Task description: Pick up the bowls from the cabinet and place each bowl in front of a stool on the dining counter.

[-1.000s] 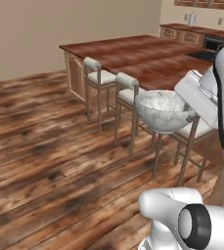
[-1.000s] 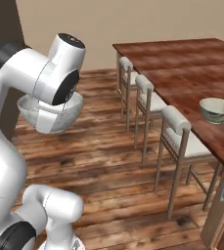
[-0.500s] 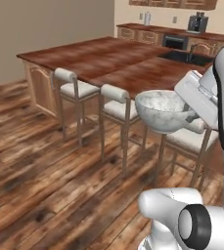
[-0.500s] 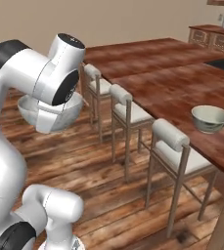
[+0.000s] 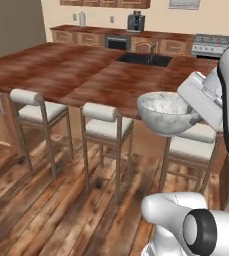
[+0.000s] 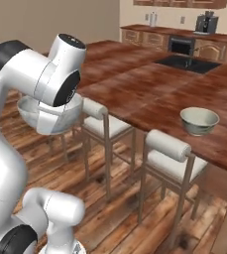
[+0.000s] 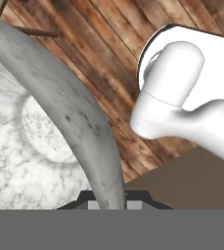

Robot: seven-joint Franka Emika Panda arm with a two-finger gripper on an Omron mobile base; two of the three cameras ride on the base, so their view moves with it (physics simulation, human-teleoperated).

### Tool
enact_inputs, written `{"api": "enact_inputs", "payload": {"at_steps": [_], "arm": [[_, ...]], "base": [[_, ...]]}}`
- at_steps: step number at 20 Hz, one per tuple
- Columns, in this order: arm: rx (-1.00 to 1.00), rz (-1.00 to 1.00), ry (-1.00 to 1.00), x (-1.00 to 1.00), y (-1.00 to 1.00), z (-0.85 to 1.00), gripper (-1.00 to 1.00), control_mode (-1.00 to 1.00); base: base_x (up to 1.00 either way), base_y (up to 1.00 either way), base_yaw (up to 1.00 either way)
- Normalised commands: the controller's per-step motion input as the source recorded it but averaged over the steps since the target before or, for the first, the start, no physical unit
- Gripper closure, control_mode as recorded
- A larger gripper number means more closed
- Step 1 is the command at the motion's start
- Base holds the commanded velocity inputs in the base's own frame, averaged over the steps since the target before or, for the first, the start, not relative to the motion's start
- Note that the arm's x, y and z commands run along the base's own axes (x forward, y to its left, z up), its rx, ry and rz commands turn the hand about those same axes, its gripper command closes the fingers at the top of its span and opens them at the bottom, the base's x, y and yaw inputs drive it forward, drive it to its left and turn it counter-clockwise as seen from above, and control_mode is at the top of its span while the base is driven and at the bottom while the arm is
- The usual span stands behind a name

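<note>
A mottled grey-white bowl (image 5: 167, 114) hangs in the air above the floor, level with the stools. My gripper (image 5: 191, 110) is shut on its right rim. In the hand view the bowl's rim (image 7: 86, 129) runs down between the fingertips of my gripper (image 7: 108, 201). The dark green-grey bowl (image 6: 199, 120) stands on the dining counter (image 6: 135, 89) near its front edge, behind a stool (image 6: 167, 149). Three stools (image 5: 100, 117) line the near side of the dining counter (image 5: 61, 70). My arm partly hides the held bowl (image 6: 33, 113) in the right base view.
A dark sink (image 5: 143, 59) with a tap sits in the counter's far side. Beyond it runs a back worktop with a coffee machine (image 5: 135, 22) and a stove (image 5: 211, 44); brown wall cabinets (image 5: 103, 2) hang above. Open plank floor (image 5: 46, 210) lies before the stools.
The whole picture has shifted as the base drove: counter and stools are now nearer and more face-on. The grey-white bowl stays in my grip, held the same way.
</note>
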Motion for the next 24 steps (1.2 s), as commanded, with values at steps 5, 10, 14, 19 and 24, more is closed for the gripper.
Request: {"api": "enact_inputs", "payload": {"at_steps": [5, 10, 14, 19, 24], "arm": [[0.00, 0.00, 0.00, 0.00, 0.00, 0.00, 1.00, 1.00], [0.00, 0.00, 0.00, 0.00, 0.00, 0.00, 1.00, 1.00], [0.00, 0.00, 0.00, 0.00, 0.00, 0.00, 1.00, 1.00], [0.00, 0.00, 0.00, 0.00, 0.00, 0.00, 1.00, 1.00], [0.00, 0.00, 0.00, 0.00, 0.00, 0.00, 1.00, 1.00]], "base": [[0.85, 0.81, -0.65], [1.00, 0.73, -0.55], [0.98, 0.66, -0.52], [0.49, 0.47, -0.35], [0.21, 0.37, -0.03]]}}
